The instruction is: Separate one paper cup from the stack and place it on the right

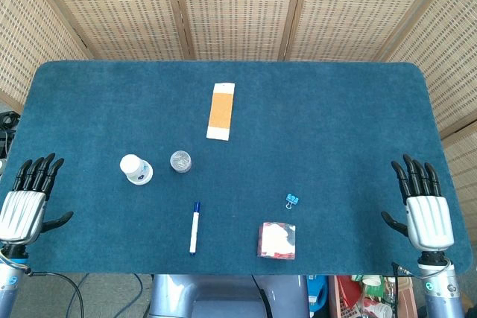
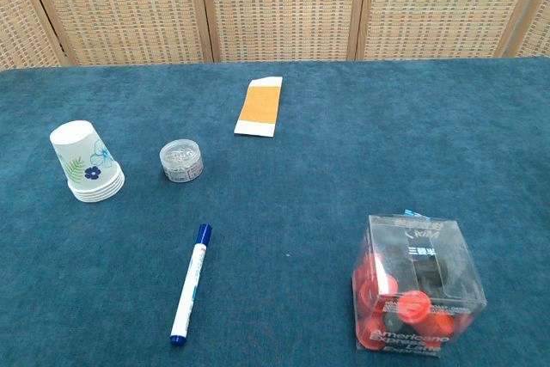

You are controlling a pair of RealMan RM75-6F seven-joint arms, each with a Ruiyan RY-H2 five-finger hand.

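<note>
Chest view shows a clear plastic box point(image 2: 418, 285) at about 5 o'clock on the blue table point(image 2: 344, 169). It has the word "Americano" on its front and red round things inside. The stack of paper cups point(image 2: 86, 163) stands upside down at 9 o'clock, with blue flowers and green leaves printed on it. Just beside it, toward 3 o'clock, is a small clear round jar point(image 2: 182, 162) with tiny silver bits in it. A blue and white marker point(image 2: 191, 285) lies at 7 o'clock. An orange and white envelope point(image 2: 259, 107) lies at 12 o'clock. In the head view, the left hand point(image 1: 27, 200) and the right hand point(image 1: 422, 207) are held up above the table at its near corners, fingers spread, holding nothing. A little blue clip point(image 1: 291, 200) sits near the box.
</note>
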